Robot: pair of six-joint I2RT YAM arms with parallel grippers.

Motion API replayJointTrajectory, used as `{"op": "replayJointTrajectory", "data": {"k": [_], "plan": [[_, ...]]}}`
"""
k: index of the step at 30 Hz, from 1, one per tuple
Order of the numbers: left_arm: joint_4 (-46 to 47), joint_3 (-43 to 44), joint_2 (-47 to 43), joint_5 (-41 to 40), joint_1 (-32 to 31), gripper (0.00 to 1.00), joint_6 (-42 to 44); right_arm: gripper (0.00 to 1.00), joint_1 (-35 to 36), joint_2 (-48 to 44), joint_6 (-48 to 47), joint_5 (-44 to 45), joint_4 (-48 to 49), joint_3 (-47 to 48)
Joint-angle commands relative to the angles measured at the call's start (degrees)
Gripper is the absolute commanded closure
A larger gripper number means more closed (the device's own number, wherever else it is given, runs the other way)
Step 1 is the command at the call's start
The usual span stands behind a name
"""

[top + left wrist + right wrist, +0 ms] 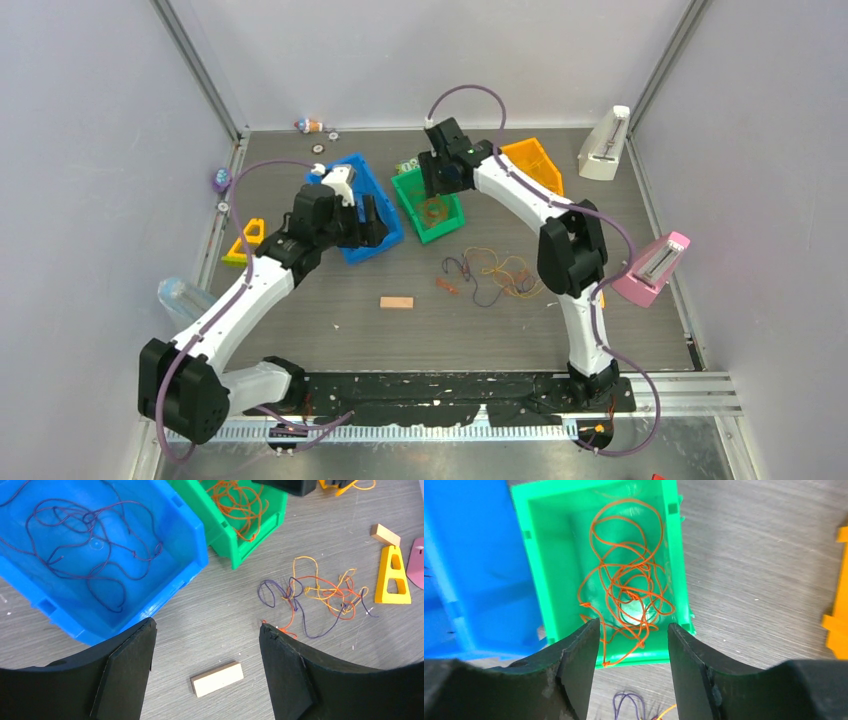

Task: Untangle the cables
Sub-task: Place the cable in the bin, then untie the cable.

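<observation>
the left claw [206, 625], released and empty, hangs over the desk [235, 595] by the blue bin [192, 535], which holds a purple cable [90, 545]. the right claw [634, 625], also released, hovers above the green bin [549, 555] with an orange cable [629, 580] inside. a mixed tangle of cables [315, 597] lies on the desk.

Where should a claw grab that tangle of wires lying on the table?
Probably the purple loop at the tangle's end nearest the blue bin, coming straight down from above: it lies flat on the table and sticks out clear of the knotted middle.
</observation>
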Motion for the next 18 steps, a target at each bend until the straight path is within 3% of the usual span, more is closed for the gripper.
{"op": "replayJointTrajectory", "data": {"k": [1, 5, 7, 12, 18], "plan": [[7.9, -1.6, -1.4, 0.9, -1.8, 0.25, 2.7, 0.38, 0.1, -7.3, -0.4, 1.9, 0.0, 2.8], [12.1, -3.1, 0.9, 4.1, -5.1, 0.27, 3.1, 0.26, 0.1, -11.9, -0.2, 1.2, 0.1, -0.3], [12.8, -2.6, 3.0, 3.9, -8.2, 0.27, 3.7, 0.21, 0.1, -16.6, 0.3, 0.4, 2.1, -6.7], [14.0, -0.8, 10.2, 3.3, -15.3, 0.27, 2.8, 0.17, -0.1, -32.7, 2.8, 1.1, 12.3, -32.5], [14.6, 2.4, 19.9, 3.4, -18.8, 0.27, 0.1, 0.11, -2.7, -50.3, 3.6, 1.7, 13.9, -52.1]]}}
